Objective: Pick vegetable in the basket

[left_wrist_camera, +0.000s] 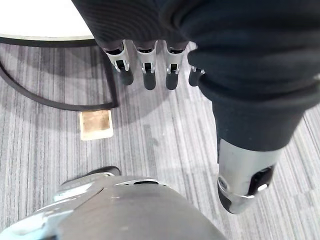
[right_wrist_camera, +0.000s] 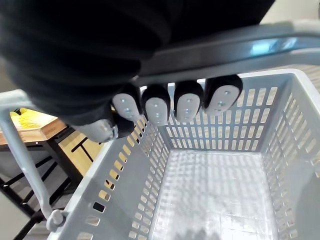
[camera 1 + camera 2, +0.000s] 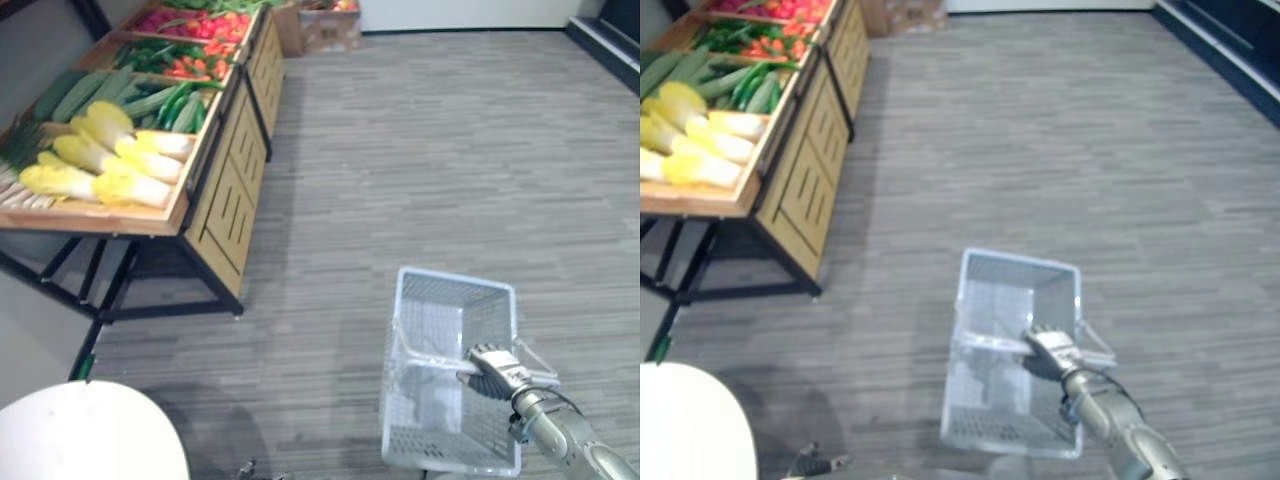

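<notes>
Basket (image 3: pixel 443 298) – your right hand (image 3: pixel 497 372) clenched round its handle (image 2: pixel 225 47), your left hand (image 1: pixel 145 70) slack-fingered, cabbages (image 3: pixel 120 165) and cucumbers (image 3: pixel 170 100) on the wooden stand (image 3: pixel 235 170) – grey striped carpet (image 3: pixel 430 150).

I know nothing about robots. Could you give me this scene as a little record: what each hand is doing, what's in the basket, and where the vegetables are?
Right hand: curled round the handle of the grey basket
Basket contents: nothing yet
Left hand: open, hanging idle
Vegetables: yellow-white cabbages, green cucumbers, red vegetables farther back
Where they lie: on the wooden stand, ahead to the robot's left, apart from the basket
</notes>
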`<state>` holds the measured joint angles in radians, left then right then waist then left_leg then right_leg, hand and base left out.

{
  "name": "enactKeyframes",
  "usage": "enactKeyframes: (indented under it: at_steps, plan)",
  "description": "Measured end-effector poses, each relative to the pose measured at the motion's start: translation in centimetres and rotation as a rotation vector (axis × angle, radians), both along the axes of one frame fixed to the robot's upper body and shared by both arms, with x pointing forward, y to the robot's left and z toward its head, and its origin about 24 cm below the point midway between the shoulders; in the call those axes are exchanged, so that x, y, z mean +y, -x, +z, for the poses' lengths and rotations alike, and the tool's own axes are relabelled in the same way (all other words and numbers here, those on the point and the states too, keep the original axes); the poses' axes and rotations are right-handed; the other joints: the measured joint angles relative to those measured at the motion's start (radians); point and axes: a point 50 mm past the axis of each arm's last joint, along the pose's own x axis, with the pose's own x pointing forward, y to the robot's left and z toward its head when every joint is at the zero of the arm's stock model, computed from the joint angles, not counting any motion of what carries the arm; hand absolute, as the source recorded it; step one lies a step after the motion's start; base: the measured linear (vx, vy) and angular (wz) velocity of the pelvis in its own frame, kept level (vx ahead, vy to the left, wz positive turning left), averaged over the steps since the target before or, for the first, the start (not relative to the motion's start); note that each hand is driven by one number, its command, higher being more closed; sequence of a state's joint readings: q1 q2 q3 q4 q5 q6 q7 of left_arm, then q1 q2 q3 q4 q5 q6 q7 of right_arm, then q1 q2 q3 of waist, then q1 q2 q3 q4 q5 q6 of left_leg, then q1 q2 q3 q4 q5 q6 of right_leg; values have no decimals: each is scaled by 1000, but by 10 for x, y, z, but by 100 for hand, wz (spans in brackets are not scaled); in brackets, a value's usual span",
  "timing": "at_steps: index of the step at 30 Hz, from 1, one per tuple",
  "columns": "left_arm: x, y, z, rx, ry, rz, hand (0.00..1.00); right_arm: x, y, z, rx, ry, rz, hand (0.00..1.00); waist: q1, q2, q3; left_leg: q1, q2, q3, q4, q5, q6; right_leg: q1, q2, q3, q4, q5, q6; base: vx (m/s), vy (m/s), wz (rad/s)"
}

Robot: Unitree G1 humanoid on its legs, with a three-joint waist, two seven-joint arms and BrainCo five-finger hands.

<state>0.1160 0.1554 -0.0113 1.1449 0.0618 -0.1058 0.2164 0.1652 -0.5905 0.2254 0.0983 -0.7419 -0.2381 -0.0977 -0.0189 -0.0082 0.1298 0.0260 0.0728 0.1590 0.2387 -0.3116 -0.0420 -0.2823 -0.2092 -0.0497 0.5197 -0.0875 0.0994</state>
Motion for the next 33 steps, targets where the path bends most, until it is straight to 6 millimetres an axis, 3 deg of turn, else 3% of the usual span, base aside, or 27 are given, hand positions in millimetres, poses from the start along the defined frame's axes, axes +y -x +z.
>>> enactKeyframes:
  at_steps: [1, 2, 3, 4, 5, 8, 9, 11, 13, 14, 15, 16, 18, 19, 20, 21, 22, 23, 24, 26, 29, 30, 32, 33]
  plan:
    - [4, 3, 0, 12, -12, -4, 0, 2, -2, 1, -13, -10, -11, 100, -1, -27, 18, 33, -24, -10, 2, -11, 19, -32, -27, 2, 123, 26, -77, -26, 139, 22]
    - [7, 5, 1, 18, -20, -4, 0, 3, -2, 1, -20, -18, -18, 100, -1, -31, 28, 65, -38, -36, -1, -20, 37, -64, -33, 30, 223, 84, -131, -2, 136, 28]
    - [9, 6, 1, 21, -24, -6, 0, 4, -2, 1, -28, -25, -21, 100, -3, -32, 29, 75, -43, -45, -5, -26, 50, -94, -29, 57, 272, 104, -128, 51, 134, 34]
    - [9, 8, 0, 33, -25, -11, 0, 5, -1, 2, -42, -49, -35, 100, -9, -38, 31, 90, -44, -65, -11, -36, 68, -122, -3, 68, 324, 51, -86, 124, 120, 41]
    - [13, 7, 1, 38, -35, -18, 0, 8, 4, -1, -32, -71, -37, 100, -10, -39, 32, 102, -43, -84, -30, -34, 75, -146, 24, 49, 293, 13, -85, 211, 124, 50]
    - [11, 0, 2, 24, -29, -22, 0, 13, 7, -7, -14, -105, -51, 100, -27, -29, 42, 111, -46, -125, -71, -30, 80, -172, 73, -25, 32, 16, -75, 242, 42, 45]
    - [11, -4, 2, 14, -29, -26, 0, 13, 6, -7, -17, -108, -54, 100, -38, -28, 50, 134, -50, -143, -100, -19, 68, -167, 90, -33, -158, 54, -32, 320, -12, 61]
    - [12, -11, 5, -12, -31, -20, 0, 9, 4, -5, -30, -112, -79, 100, -56, -30, 64, 198, -57, -186, -167, -20, 56, -165, 93, -31, -416, 127, -7, 586, -131, 87]
    - [15, -16, 6, -30, -36, 0, 0, 6, 1, -2, -59, -125, -116, 100, -65, -51, 80, 264, -63, -236, -182, -36, 31, -180, 61, -16, -431, 155, -5, 539, -188, 100]
    - [14, -18, 7, -38, -33, 4, 0, 2, 2, -3, -60, -121, -136, 100, -67, -44, 84, 274, -55, -253, -174, -40, 25, -188, 65, -8, -381, 223, -5, 458, -193, 68]
    - [6, -21, 6, -45, -16, 0, 0, -3, 0, -2, -61, -111, -164, 100, -61, -16, 82, 253, -34, -267, -104, -38, 24, -207, 73, -9, -299, 255, -11, 606, -259, 55]
    - [-4, -21, 3, -42, 8, -3, 0, -7, -2, 0, -72, -105, -183, 100, -60, 25, 77, 206, -6, -282, 9, -20, 9, -213, 89, -35, -245, 226, -52, 759, -319, 48]
    - [-9, -18, 2, -36, 24, 17, 0, -9, -4, 2, -76, -100, -193, 100, -58, 49, 77, 136, 12, -279, 157, 70, -26, -199, 97, -65, -190, 184, -84, 688, -294, 27]
    - [-8, -17, 1, -31, 22, 25, 0, -10, -3, 1, -67, -95, -192, 100, -59, 52, 77, 81, 9, -278, 288, 201, -59, -159, 96, -88, -171, 140, -100, 709, -280, 31]
    - [-7, -16, 1, -27, 21, 36, 0, -11, 0, -2, -47, -90, -191, 100, -54, 47, 80, 27, 9, -277, 425, 420, -136, -83, 90, -106, -182, 97, -113, 699, -262, 36]
    - [-7, -14, 1, -23, 19, 40, 0, -11, 0, -2, -42, -88, -189, 100, -51, 42, 83, 3, 18, -269, 492, 520, -167, -37, 87, -111, -199, 73, -112, 671, -237, 38]
    - [-5, -16, 2, -36, 13, 47, 0, -13, 3, -4, -28, -82, -195, 100, -47, 41, 89, -78, 55, -205, 666, 476, -147, 54, 90, -125, -230, 40, -114, 603, -208, 32]
    - [-4, -19, 3, -53, 8, 54, 0, -14, 6, -6, -15, -77, -207, 100, -30, 37, 92, -144, 83, -133, 781, 373, -83, 138, 87, -135, -269, 23, -115, 652, -198, 22]
    - [-3, -21, 4, -63, 4, 59, 0, -16, 8, -8, -2, -70, -213, 100, -13, 33, 94, -187, 87, -93, 797, 319, -56, 194, 78, -140, -298, 18, -114, 473, -127, 9]
    - [-2, -25, 7, -97, -2, 77, 0, -17, 15, -11, 17, -54, -204, 100, 0, 32, 94, -288, 86, -43, 712, 238, -25, 292, 52, -172, -356, 6, -94, 434, -22, 24]
    - [-2, -24, 7, -102, 2, 108, 0, -18, 22, -15, 42, -51, -202, 100, -4, 33, 94, -322, 87, -6, 354, 232, -26, 366, 24, -198, -384, -23, -52, 319, 77, 17]
    - [-3, -19, 6, -94, 1, 131, 0, -17, 25, -18, 56, -50, -200, 100, -6, 36, 92, -313, 82, -33, 97, 287, -21, 395, 10, -201, -387, -49, -18, 435, 259, -10]
    - [-5, -10, 3, -72, 6, 156, 0, -19, 29, -18, 64, -39, -193, 100, -3, 50, 84, -321, 76, -96, -51, 401, -18, 417, 0, -185, -377, -95, 32, 393, 320, -25]
    - [-12, 4, 0, -43, 19, 170, 0, -22, 32, -19, 77, -20, -189, 100, 0, 83, 63, -319, 88, -143, -74, 500, -8, 431, 14, -162, -374, -129, 69, 285, 297, -34]
